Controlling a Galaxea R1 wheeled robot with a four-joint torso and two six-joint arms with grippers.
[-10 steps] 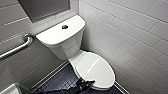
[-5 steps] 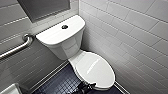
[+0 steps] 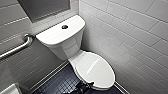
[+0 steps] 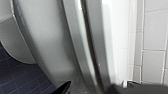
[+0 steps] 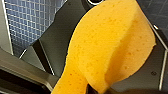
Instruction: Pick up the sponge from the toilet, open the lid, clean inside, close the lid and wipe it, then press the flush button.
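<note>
The white toilet stands against a tiled wall with its lid down; the flush button is on the tank top. My left gripper is a dark shape at the lid's front edge. In the left wrist view this gripper is open, one dark fingertip beside the bowl, the lid and seat rim running between the tips. The orange sponge hangs large in the right wrist view, with my right gripper shut on its lower part.
A metal grab bar is fixed to the wall left of the tank. A white basin edge shows at the lower left. White tiled wall runs close along the toilet's right side. Dark small-tiled floor lies left of the bowl.
The left gripper was already at the lid's front edge a second ago; it has barely moved. The sponge stays gripped.
</note>
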